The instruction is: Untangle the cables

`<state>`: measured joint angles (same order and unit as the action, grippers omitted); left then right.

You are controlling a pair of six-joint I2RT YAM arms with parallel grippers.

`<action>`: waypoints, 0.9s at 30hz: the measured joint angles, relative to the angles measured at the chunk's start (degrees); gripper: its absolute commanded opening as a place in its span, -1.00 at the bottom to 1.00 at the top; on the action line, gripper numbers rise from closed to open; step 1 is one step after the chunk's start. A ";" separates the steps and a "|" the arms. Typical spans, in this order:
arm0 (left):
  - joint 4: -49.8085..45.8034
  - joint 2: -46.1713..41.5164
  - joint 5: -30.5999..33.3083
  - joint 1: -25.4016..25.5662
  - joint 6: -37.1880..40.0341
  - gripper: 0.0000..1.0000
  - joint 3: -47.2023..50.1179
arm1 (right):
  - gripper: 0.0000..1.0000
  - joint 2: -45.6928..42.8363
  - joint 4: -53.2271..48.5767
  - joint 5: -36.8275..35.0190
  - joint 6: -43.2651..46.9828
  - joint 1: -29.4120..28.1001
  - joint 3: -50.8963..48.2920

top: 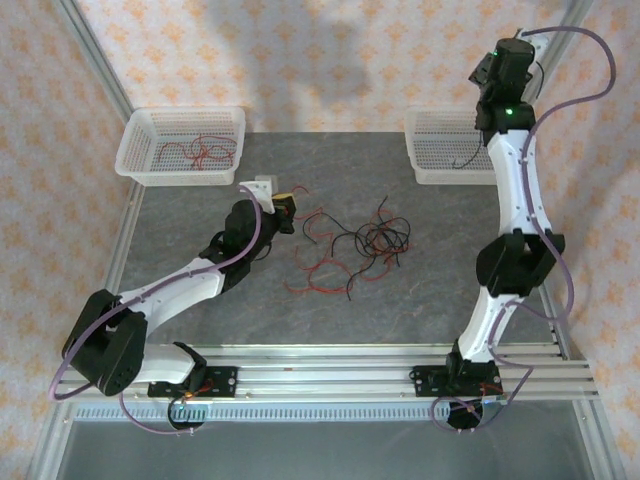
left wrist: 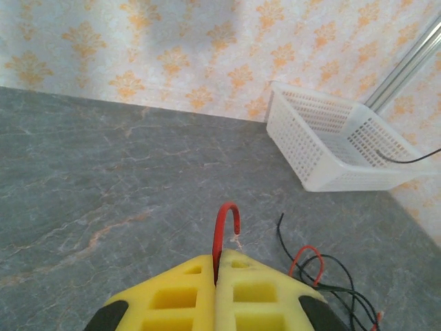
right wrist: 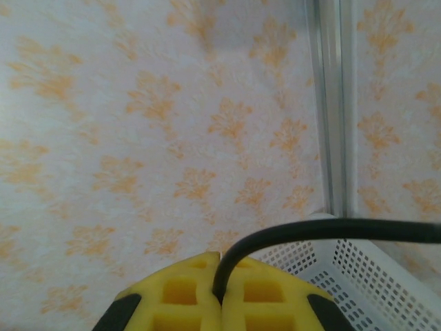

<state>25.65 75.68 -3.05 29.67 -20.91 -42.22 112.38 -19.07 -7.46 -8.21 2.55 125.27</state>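
— Where did the red ones go?
— The left basket (top: 180, 178) had some. The left claw (left wrist: 217, 279) was pinched shut on a red wire (left wrist: 224, 227), beside the tangled cables (top: 352, 250) on the tabletop (top: 420, 300).
— And the right claw (right wrist: 219, 286)?
— Shut on a black wire (right wrist: 289, 234) above the right basket (right wrist: 386, 276). I think the step was sorting: next, each claw had to open over its own basket.

Black cable (right wrist: 344, 229) runs off the right edge. Red cable (left wrist: 218, 238): lower end hidden between pads (left wrist: 205, 310). Tangle (top: 372, 240) strands too fine to trace
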 measured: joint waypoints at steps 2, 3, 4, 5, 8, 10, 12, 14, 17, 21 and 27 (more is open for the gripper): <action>-1.05 -0.46 0.11 0.66 0.22 -1.00 -1.03 | -1.00 4.68 0.17 1.57 -1.27 1.22 2.56; -1.29 -0.68 0.13 0.85 0.42 -1.00 -1.44 | -1.00 6.93 0.22 2.27 -1.84 1.64 3.80; -1.79 -1.01 0.31 1.18 0.46 -1.00 -1.92 | -1.00 9.20 0.09 2.91 -2.34 1.95 5.03; -2.27 -1.36 0.44 1.51 0.68 -1.00 -2.36 | -1.00 11.67 -0.07 3.39 -2.73 2.16 6.29; -3.43 -2.21 0.66 2.16 1.33 -1.00 -3.82 | -1.00 17.31 -0.57 4.85 -3.78 2.27 7.87; -3.98 -2.62 0.81 2.32 1.53 -1.00 -4.68 | -1.00 19.85 -1.40 5.70 -4.33 2.25 7.87; -4.50 -3.13 1.16 2.56 1.53 -1.00 -5.33 | -1.00 22.05 -2.56 6.29 -5.18 2.23 7.89; -5.22 -3.48 1.66 2.60 1.57 -1.00 -6.08 | -1.00 24.20 -4.76 7.30 -6.23 2.27 8.52; -6.75 -3.78 2.03 2.62 1.97 -1.00 -7.61 | -0.54 27.93 -8.09 9.05 -7.76 2.54 12.04; -8.72 -3.82 2.03 2.62 2.89 -1.00 -11.02 | -0.01 30.99 -11.15 13.49 -9.99 3.85 14.99; -9.60 -3.82 2.03 2.99 3.50 -1.00 -15.26 | 0.44 31.32 -13.64 20.20 -11.96 6.78 15.13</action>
<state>16.05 71.85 -1.02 32.67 -17.41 -57.47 143.70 -32.71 12.73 -20.16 9.32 140.40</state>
